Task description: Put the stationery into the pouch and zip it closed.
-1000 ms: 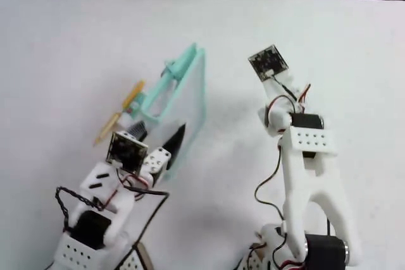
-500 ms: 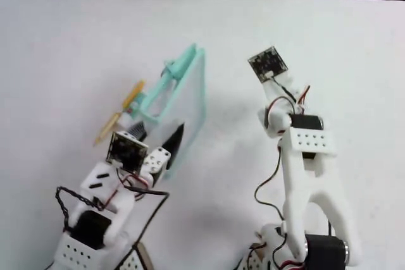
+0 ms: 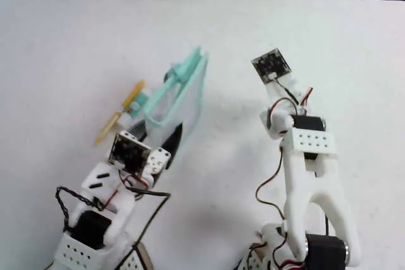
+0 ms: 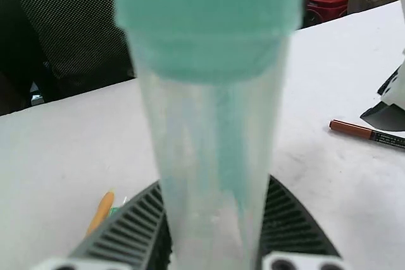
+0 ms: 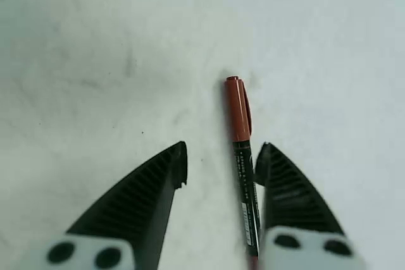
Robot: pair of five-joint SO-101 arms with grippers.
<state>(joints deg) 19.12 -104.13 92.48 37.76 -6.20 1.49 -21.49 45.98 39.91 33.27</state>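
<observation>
Translucent mint-edged plastic pouch (image 3: 180, 96), clamped upright in left gripper (image 4: 214, 184), presumably to present its mouth; right gripper (image 5: 221, 153), jaws wide, straddles brown-capped black marker pen (image 5: 237, 112) on white table (image 3: 76, 30), apparently for pickup

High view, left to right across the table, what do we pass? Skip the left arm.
yellow pencil → pouch, held up on edge → right arm
</observation>
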